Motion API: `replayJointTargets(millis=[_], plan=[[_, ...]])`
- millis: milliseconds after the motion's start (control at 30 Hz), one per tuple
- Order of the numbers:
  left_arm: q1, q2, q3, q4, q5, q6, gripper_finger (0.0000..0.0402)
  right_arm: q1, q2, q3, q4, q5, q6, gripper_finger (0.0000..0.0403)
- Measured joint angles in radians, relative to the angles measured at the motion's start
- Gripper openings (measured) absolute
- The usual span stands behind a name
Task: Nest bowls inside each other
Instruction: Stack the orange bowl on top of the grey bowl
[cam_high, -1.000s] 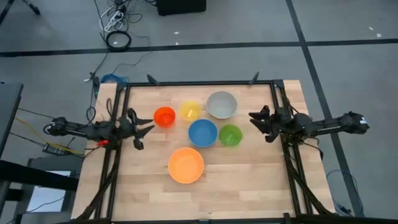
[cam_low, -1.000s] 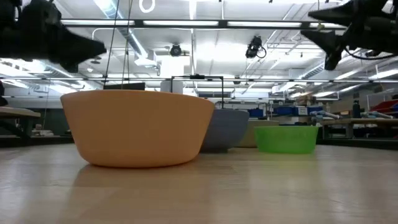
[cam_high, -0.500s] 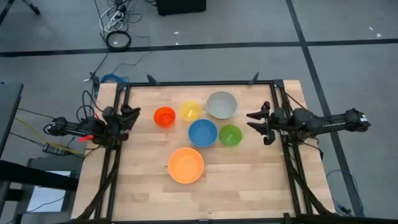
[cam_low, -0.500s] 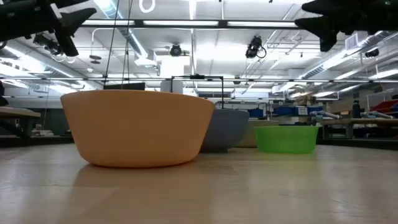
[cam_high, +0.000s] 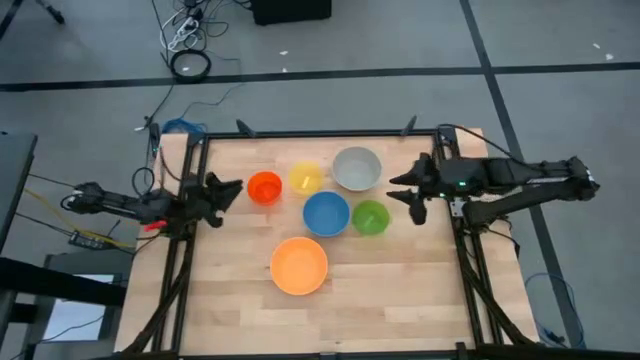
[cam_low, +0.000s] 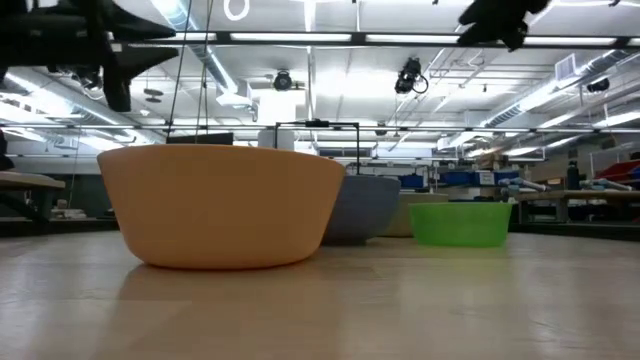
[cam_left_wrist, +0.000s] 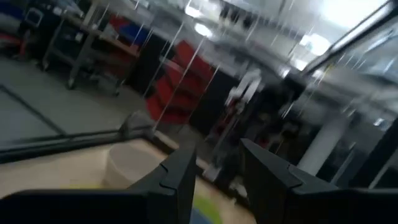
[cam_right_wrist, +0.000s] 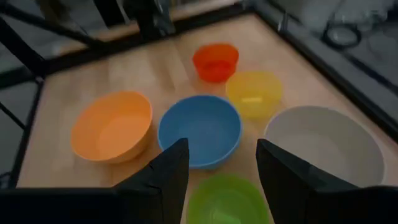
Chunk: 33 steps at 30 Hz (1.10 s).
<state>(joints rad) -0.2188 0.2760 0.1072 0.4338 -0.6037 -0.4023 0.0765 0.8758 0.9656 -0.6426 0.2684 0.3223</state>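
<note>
**Six separate bowls on the table, both grippers empty**

Six bowls stand apart on the wooden table, none nested. The far row, left to right, holds the red-orange bowl, yellow bowl and grey bowl. Nearer lie the blue bowl and, to its right, the green bowl; the light orange bowl sits nearest. The left gripper hangs at the table's left edge beside the red-orange bowl, fingers spread, holding nothing. The right gripper hovers just right of the green and grey bowls, fingers likewise spread and empty. No legible writing, label or brand appears on any bowl.
</note>
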Motion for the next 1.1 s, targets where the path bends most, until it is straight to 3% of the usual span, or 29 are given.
replayJointTargets(millis=[167,333,433,567,733,1100], plan=[[0.0,0.272,0.178,-0.099,0.011,0.028,0.0131,-0.025,0.221,0.188,-0.137,0.0,0.008,0.0178],[0.0,0.511,0.417,-0.392,0.013,0.031,0.0131,-0.052,0.373,0.253,-0.121,-0.006,-0.002,0.0177],[0.0,0.62,0.549,-0.602,0.041,0.019,0.0131,-0.056,0.439,0.252,-0.082,-0.089,-0.007,0.0177],[0.0,0.731,0.674,-0.767,0.169,0.015,0.0131,-0.047,0.511,0.253,-0.021,-0.264,-0.03,0.0178],[-0.001,0.822,0.73,-0.838,0.342,0.044,0.0131,-0.022,0.591,0.253,0.048,-0.309,-0.04,0.0178],[-0.001,0.937,0.733,-0.881,0.342,0.029,0.0131,-0.021,0.728,0.252,0.118,-0.288,-0.045,0.0178]])
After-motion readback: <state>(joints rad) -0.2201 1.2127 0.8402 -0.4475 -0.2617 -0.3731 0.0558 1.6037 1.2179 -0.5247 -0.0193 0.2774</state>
